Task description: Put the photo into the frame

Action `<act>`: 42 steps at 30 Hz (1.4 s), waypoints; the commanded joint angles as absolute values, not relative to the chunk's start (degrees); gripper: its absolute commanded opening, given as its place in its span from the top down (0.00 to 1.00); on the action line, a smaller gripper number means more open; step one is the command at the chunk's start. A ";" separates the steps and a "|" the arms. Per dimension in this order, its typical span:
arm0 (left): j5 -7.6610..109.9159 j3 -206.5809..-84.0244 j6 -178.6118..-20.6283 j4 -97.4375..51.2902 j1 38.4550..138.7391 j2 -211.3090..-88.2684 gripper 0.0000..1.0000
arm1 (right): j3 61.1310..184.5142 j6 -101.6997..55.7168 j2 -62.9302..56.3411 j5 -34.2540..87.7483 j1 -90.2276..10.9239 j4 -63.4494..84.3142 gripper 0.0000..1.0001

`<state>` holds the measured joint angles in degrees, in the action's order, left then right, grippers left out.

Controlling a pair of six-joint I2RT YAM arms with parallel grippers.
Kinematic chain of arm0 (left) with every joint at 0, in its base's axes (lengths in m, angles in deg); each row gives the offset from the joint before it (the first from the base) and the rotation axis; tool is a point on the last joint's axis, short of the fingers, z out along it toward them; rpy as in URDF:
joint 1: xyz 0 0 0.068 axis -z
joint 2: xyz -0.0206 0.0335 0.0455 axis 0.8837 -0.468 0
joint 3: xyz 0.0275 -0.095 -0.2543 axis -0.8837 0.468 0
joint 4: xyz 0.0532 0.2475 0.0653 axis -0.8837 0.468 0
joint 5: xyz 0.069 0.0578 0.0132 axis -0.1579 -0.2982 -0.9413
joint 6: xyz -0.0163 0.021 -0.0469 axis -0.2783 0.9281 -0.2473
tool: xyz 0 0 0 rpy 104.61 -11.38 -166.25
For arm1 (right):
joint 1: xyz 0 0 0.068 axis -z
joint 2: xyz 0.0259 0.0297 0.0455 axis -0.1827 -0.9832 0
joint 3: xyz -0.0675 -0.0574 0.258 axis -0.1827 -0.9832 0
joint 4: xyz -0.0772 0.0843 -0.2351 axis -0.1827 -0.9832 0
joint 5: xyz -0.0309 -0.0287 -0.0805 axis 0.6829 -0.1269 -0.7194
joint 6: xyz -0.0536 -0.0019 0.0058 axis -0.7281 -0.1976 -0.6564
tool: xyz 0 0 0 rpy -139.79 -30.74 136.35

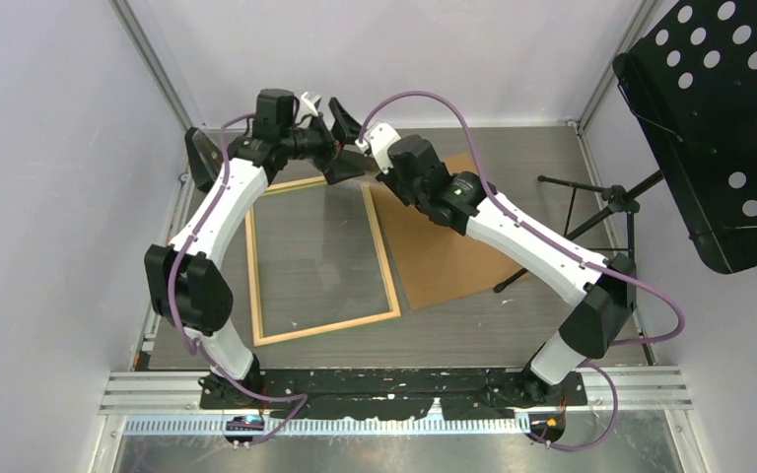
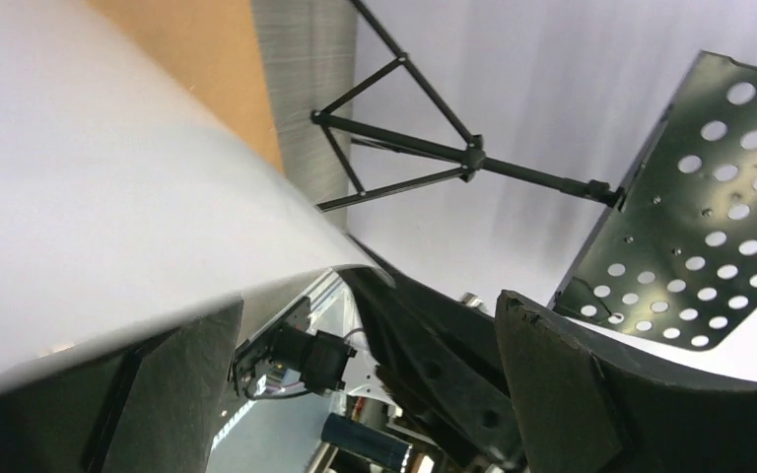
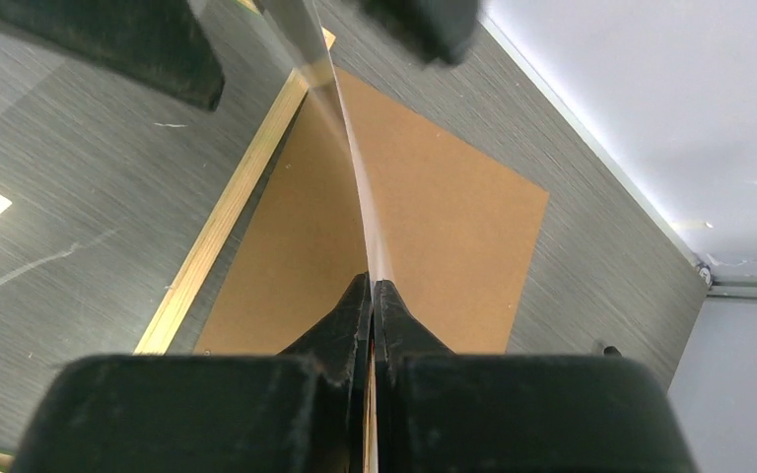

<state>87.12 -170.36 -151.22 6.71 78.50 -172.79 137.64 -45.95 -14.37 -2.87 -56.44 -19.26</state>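
While the right gripper pinches the thin, bendy glossy photo tight between its fingertips, the left gripper has its fingers spread wide.

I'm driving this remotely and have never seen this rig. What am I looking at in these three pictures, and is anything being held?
Two white robot arms work at a grey table. The wide picture looks down from above; the other two come from wrist cameras. On the table lie the wooden frame and a brown hardboard sheet beside it. The right gripper (a two-finger claw) is shut on a thin glossy sheet, white on one side. The left gripper is open, gripping nothing.
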 commanded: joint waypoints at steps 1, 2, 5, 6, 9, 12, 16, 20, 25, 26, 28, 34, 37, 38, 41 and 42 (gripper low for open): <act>87.43 -164.65 -153.69 0.99 77.92 -168.57 0.04 | 139.68 -45.61 -12.92 -5.42 -58.17 -17.24 0.95; 87.02 -163.66 -153.84 0.77 77.86 -168.26 0.04 | 139.53 -45.62 -12.89 -5.61 -58.45 -17.21 0.95; 85.71 -161.16 -154.23 0.29 77.90 -167.20 0.04 | 139.27 -45.62 -13.16 -6.23 -59.09 -17.17 0.95; 85.33 -160.50 -154.57 0.09 77.84 -166.91 0.04 | 139.12 -45.62 -13.22 -6.44 -59.65 -17.13 0.95; 84.56 -159.47 -155.01 -0.18 77.83 -166.38 0.04 | 138.19 -45.91 -13.73 -7.61 -60.97 -16.40 0.95; 83.97 -159.23 -155.18 -0.33 77.51 -166.14 0.04 | 137.50 -45.65 -14.32 -8.38 -62.03 -15.74 0.95; 83.35 -157.94 -155.81 -1.21 76.92 -165.60 0.04 | 137.03 -45.20 -15.42 -8.87 -63.52 -15.53 0.95; 82.30 -156.61 -155.24 -1.29 76.45 -164.86 0.06 | 136.94 -44.99 -16.58 -9.93 -64.96 -15.42 0.95; 80.79 -154.02 -154.77 -1.40 75.78 -163.50 0.09 | 137.00 -44.36 -17.90 -10.63 -66.30 -15.42 0.95; 80.38 -153.27 -154.75 -1.43 75.68 -163.16 0.10 | 137.01 -44.04 -18.31 -10.72 -66.61 -15.40 0.95; 79.42 -152.11 -154.56 -1.55 75.40 -162.33 0.11 | 137.11 -43.46 -18.90 -10.79 -66.82 -15.50 0.95; 76.06 -149.02 -152.87 -1.14 74.18 -160.26 0.16 | 137.72 -40.01 -20.52 -9.37 -67.12 -15.56 0.95; 75.00 -148.18 -152.23 -1.26 73.34 -159.41 0.17 | 138.12 -37.45 -21.52 -8.18 -67.19 -15.58 0.95; 74.56 -148.18 -151.81 -0.95 73.01 -159.17 0.17 | 138.37 -36.97 -22.10 -7.99 -67.32 -15.64 0.95; 73.89 -147.31 -151.04 -0.75 72.44 -158.81 0.19 | 139.39 -34.78 -23.92 -6.64 -67.57 -16.16 0.95; 73.61 -146.93 -150.87 -0.73 72.37 -158.63 0.20 | 140.02 -34.49 -24.40 -6.47 -67.72 -16.28 0.95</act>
